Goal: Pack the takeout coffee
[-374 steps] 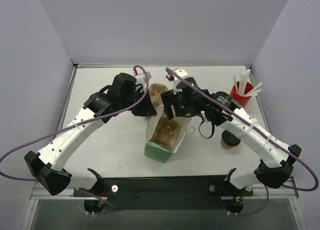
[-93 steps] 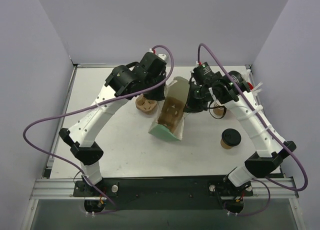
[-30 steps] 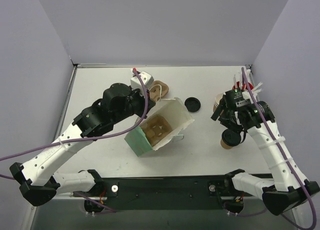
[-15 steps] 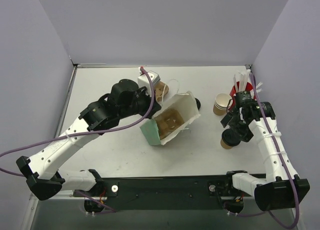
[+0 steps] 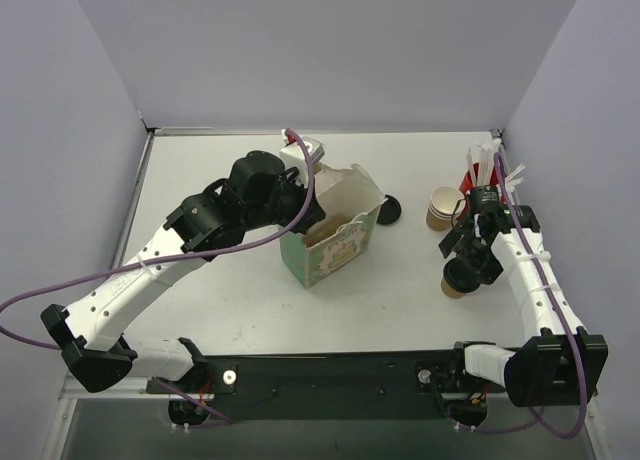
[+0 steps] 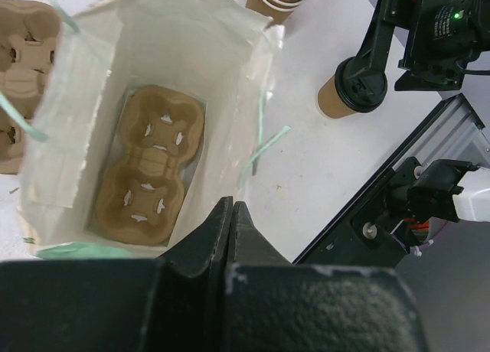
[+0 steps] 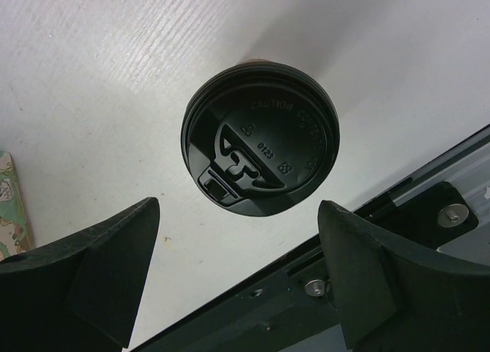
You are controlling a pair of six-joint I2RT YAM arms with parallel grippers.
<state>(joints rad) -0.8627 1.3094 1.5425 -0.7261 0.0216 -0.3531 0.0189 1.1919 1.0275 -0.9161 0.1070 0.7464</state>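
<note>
Left gripper (image 6: 232,228) pinched together on near rim of paper bag (image 6: 191,53); bag upright, cup carrier (image 6: 153,164) flat inside. Right gripper (image 7: 237,272) spread wide, directly above coffee cup (image 6: 334,103). Cup lidded, upright on table (image 7: 92,76), well to right of bag. To do well: descend straight, fingers either side below lid (image 7: 260,149), squeeze paper wall gently, keep vertical.

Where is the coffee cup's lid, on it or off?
On. The right wrist view shows the black lid sitting flat over the takeout coffee, which stands upright on the table.
</note>
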